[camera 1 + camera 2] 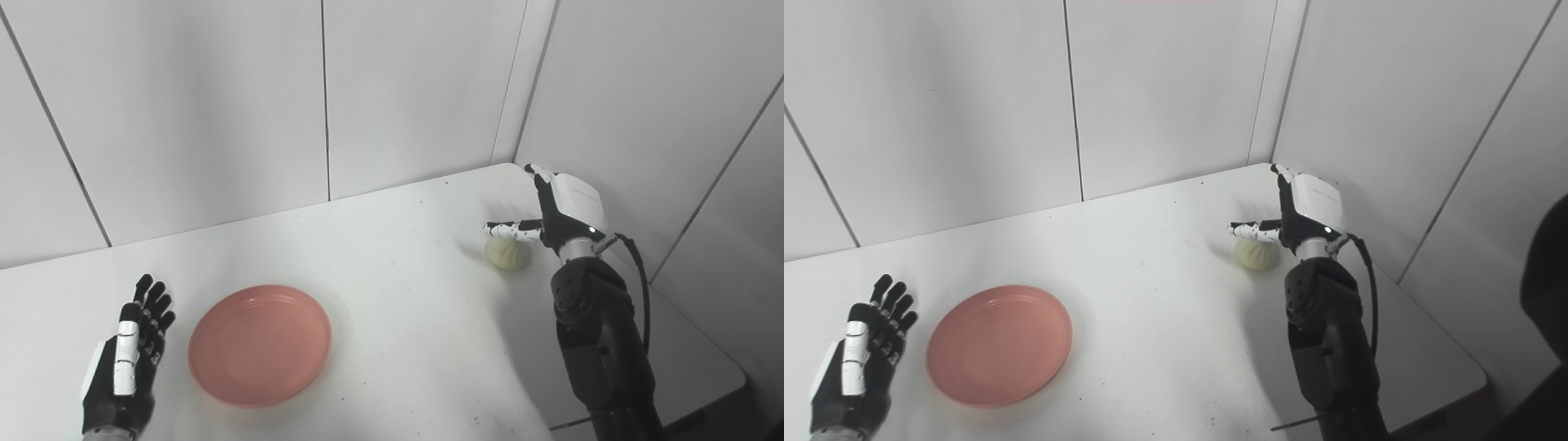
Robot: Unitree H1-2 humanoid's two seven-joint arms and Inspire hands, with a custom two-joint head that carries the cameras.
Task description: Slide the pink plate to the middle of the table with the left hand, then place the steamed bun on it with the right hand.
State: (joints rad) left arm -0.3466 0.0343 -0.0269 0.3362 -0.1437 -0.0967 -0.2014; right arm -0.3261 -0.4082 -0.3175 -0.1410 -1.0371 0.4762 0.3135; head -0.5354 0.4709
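Note:
A round pink plate lies flat on the white table, left of the middle and near the front edge. My left hand rests open beside the plate's left rim, a small gap apart, fingers pointing away from me. At the far right a pale steamed bun sits on the table. My right hand hovers just to the right of the bun, open, with the thumb stretched out over the bun's top. I cannot tell whether the thumb touches it.
White wall panels close in the table at the back and on the right, meeting in a corner close behind the right hand. The table's right edge runs diagonally by my right forearm.

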